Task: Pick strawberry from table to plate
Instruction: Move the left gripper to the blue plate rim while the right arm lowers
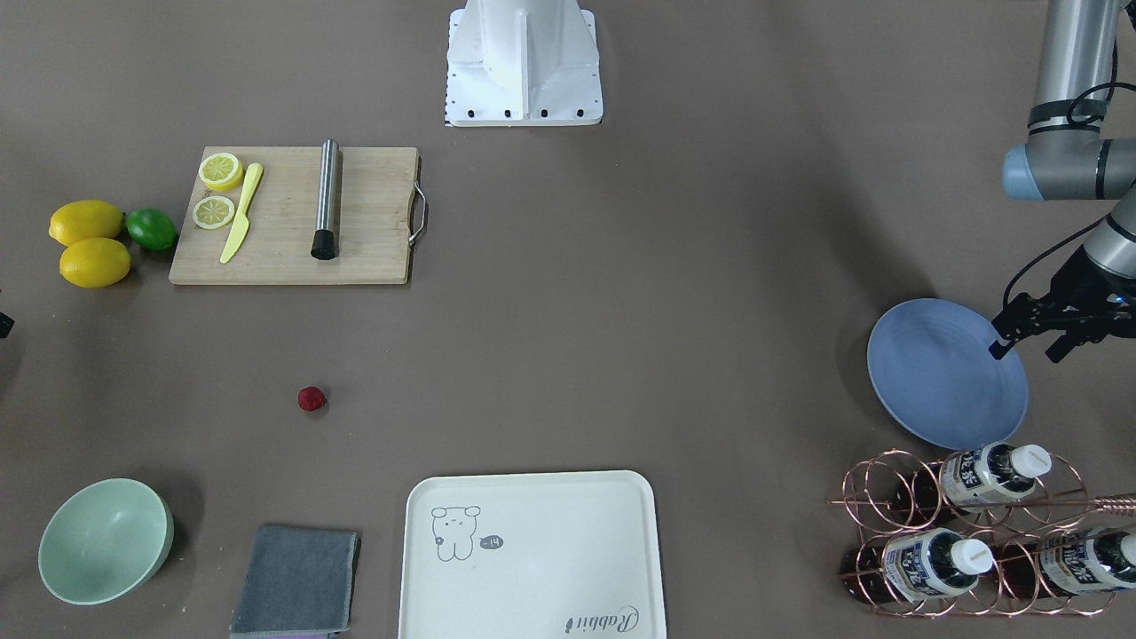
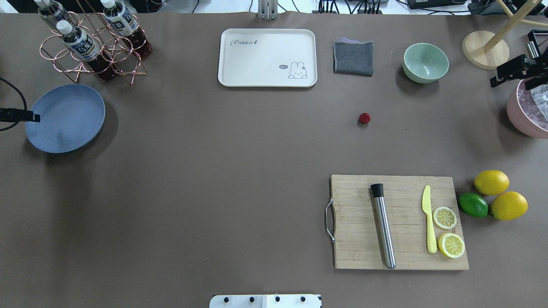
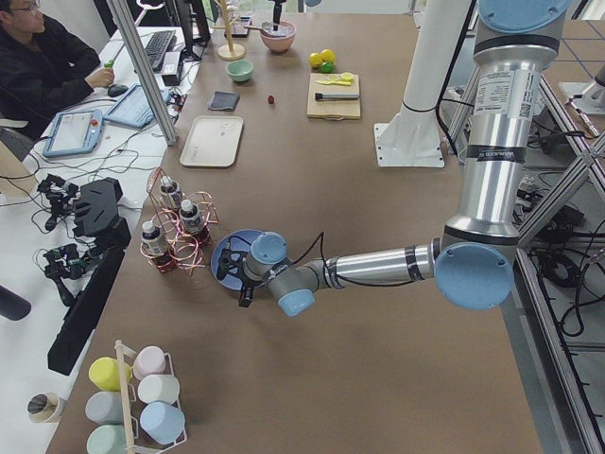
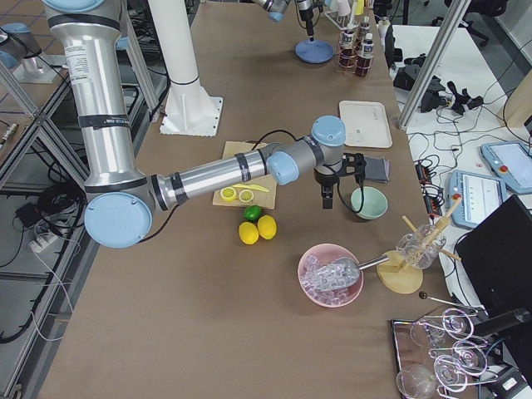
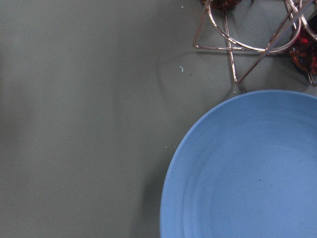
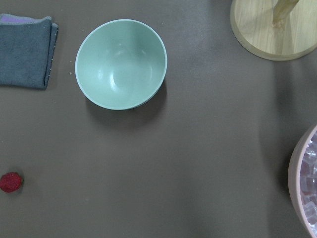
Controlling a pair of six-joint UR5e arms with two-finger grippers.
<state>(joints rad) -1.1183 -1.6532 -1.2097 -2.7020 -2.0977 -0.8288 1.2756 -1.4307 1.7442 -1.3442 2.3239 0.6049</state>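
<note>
The strawberry (image 1: 311, 398) (image 2: 364, 118) (image 6: 10, 182) is a small dark-red berry lying alone on the brown table (image 2: 222, 162), between the mint bowl and the cutting board. The blue plate (image 1: 941, 373) (image 2: 64, 117) (image 5: 247, 168) sits empty at the table's far left end, beside the bottle rack. My left gripper (image 1: 1029, 349) hovers over the plate's outer rim, open, with nothing between its fingers. My right gripper (image 2: 511, 81) hangs open and empty at the far right end, near the pink bowl, well to the right of the strawberry.
A cutting board (image 2: 398, 222) carries lemon slices, a yellow knife and a metal rod. Lemons and a lime (image 2: 472, 203) lie beside it. Along the far edge stand a mint bowl (image 2: 425, 62), grey cloth (image 2: 353, 57), cream tray (image 2: 267, 57) and bottle rack (image 2: 92, 42). A pink ice bowl (image 2: 531, 111) sits at right.
</note>
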